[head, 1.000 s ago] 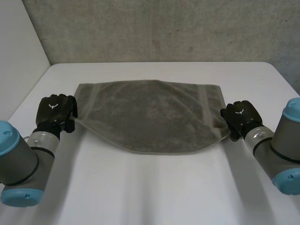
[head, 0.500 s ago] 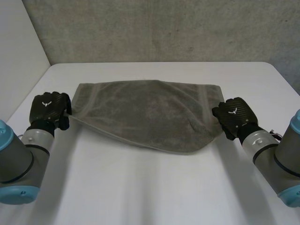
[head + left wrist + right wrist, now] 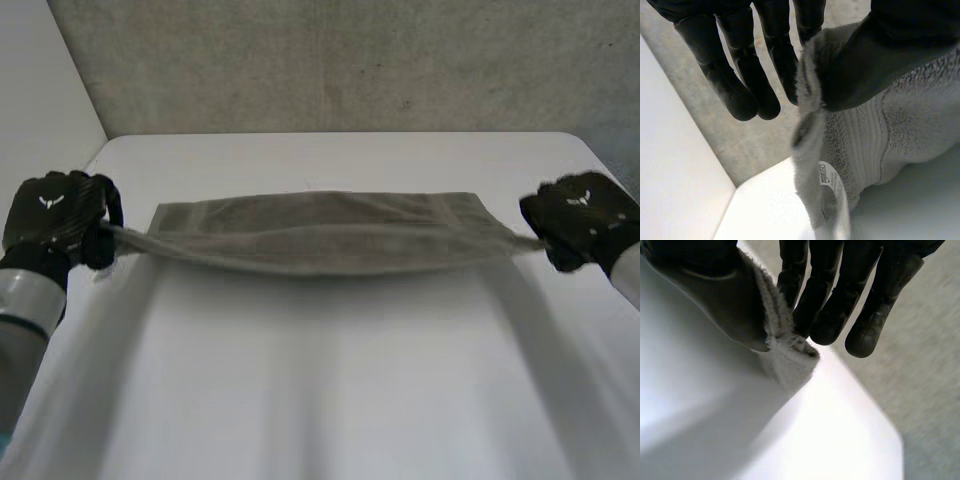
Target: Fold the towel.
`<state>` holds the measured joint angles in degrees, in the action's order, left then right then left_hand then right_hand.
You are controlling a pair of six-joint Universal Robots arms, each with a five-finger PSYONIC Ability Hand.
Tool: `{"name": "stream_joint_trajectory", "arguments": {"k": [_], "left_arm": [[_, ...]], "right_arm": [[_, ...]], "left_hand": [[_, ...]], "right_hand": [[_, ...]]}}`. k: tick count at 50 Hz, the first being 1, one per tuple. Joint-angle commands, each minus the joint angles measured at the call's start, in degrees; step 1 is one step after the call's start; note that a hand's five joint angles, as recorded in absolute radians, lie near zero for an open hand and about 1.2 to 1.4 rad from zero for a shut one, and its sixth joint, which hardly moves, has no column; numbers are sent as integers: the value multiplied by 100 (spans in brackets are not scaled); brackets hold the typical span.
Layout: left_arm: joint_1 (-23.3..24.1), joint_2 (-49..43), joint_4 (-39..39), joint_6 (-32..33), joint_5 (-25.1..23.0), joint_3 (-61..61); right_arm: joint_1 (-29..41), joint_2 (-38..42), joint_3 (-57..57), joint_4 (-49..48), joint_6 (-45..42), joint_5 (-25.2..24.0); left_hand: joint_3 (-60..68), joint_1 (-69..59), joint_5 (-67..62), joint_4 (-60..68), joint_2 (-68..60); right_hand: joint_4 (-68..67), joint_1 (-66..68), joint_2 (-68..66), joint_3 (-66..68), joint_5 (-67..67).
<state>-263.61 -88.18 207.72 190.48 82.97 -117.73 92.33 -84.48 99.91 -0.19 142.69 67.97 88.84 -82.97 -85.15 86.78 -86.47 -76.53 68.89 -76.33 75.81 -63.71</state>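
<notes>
Head view: towel (image 3: 320,240) strung taut between left hand (image 3: 60,215) and right hand (image 3: 580,215), both raised and well apart; its far part seems to lie on the table (image 3: 330,400).
Left wrist view: we pinch a corner at the fingertips only; a harder pull could slip it.
Right wrist view: the same shallow pinch on the other corner, spare fingers straight beside it; same risk.

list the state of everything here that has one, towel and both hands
towel: near edge held up and stretched between the hands, sagging in the middle, far part lying on the table
left hand: shut, thumb pinching one towel corner against the fingers
right hand: shut, thumb pinching the other corner
</notes>
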Motion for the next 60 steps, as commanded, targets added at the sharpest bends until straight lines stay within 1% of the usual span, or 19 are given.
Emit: {"name": "stream_joint_trajectory", "arguments": {"k": [1, 3, 7, 10, 15, 17, 19, 22, 24, 25, 27, 32, 44, 45, 46, 47, 48, 55, 60], "left_arm": [[-164, 862, -705, 182, -483, -645], [-226, 1057, -874, 306, -545, -751], [-436, 1443, -1277, 726, -738, -875], [-489, 1435, -1269, 806, -844, -805], [-533, 955, -972, 772, -923, -402], [-428, 512, -812, 771, -897, -189], [-140, -362, -663, 771, -853, 405], [29, -815, -654, 771, -809, 760], [344, -1786, -672, 789, -530, 1477], [346, -1790, -672, 789, -528, 1481], [416, -2586, -742, 789, -65, 2224], [477, -3528, -873, 771, 438, 3244], [882, -4796, -1340, 815, 597, 4944], [899, -4892, -1383, 833, 675, 5083], [899, -4893, -1384, 833, 676, 5084], [917, -4954, -1445, 833, 807, 5171], [952, -4989, -1523, 833, 965, 5225], [1101, -4787, -1779, 763, 1318, 5076], [1040, -4146, -1814, 745, 1335, 4373]], "right_arm": [[-863, -340, 195, 1966, -1469, -275], [-1015, -508, 186, 2401, -1771, -381], [-1190, -868, -59, 3138, -1886, -1143], [-1357, -886, -217, 3052, -1632, -1636], [-1262, -414, -524, 2439, -1087, -1753], [-1042, 2, -763, 2146, -936, -1621], [-525, 920, -1506, 1874, -691, -913], [-330, 1346, -1888, 1882, -664, -460], [-15, 2186, -2684, 1900, -681, 265], [-13, 2190, -2688, 1900, -681, 269], [276, 3047, -3440, 1909, -664, 768], [435, 3858, -4320, 1856, -568, 1025], [628, 4818, -5650, 1759, 189, 1245], [681, 4905, -5806, 1759, 215, 1366], [751, 4967, -5930, 1759, 224, 1524], [751, 4967, -5931, 1759, 224, 1526], [856, 4994, -5992, 1751, 241, 1709], [1006, 4792, -5650, 1733, 408, 1930], [980, 3834, -4577, 1443, 443, 1816]], "left_hand": [[-884, 297, 1515, -678, 647], [-884, 297, 1515, -678, 647], [-884, 297, 1515, -678, 647], [-884, 297, 1515, -678, 647], [-884, 297, 1515, -678, 647], [-884, 297, 1515, -678, 647], [-884, 297, 1515, -678, 647], [-884, 297, 1515, -678, 647], [-884, 297, 1515, -678, 647], [-884, 297, 1515, -678, 647], [-884, 297, 1515, -678, 647], [-884, 297, 1515, -678, 647], [-884, 297, 1515, -678, 647], [-2081, 1494, 2711, -1874, 1844], [-2093, 1506, 2724, -1887, 1856], [-5240, 4653, 5871, -5034, 5004], [-7687, 7100, 8317, -7480, 7450], [-7863, 7275, 8493, -7656, 7626], [-7863, 7275, 8493, -7656, 7626]], "right_hand": [[-347, 1111, -367, 419, -629], [-347, 1111, -367, 419, -629], [-347, 1111, -367, 419, -629], [-347, 1111, -367, 419, -629], [-347, 1111, -367, 419, -629], [-347, 1111, -367, 419, -629], [-347, 1111, -367, 419, -629], [-347, 1111, -367, 419, -629], [-347, 1111, -367, 419, -629], [-347, 1111, -367, 419, -629], [-347, 1111, -367, 419, -629], [-347, 1111, -367, 419, -629], [-347, 1111, -367, 419, -629], [1762, -998, 1742, -1690, 1480], [4831, -4067, 4811, -4759, 4549], [4862, -4098, 4842, -4789, 4580], [6653, -5889, 6633, -6581, 6371], [6653, -5889, 6633, -6581, 6371], [6653, -5889, 6633, -6581, 6371]]}}
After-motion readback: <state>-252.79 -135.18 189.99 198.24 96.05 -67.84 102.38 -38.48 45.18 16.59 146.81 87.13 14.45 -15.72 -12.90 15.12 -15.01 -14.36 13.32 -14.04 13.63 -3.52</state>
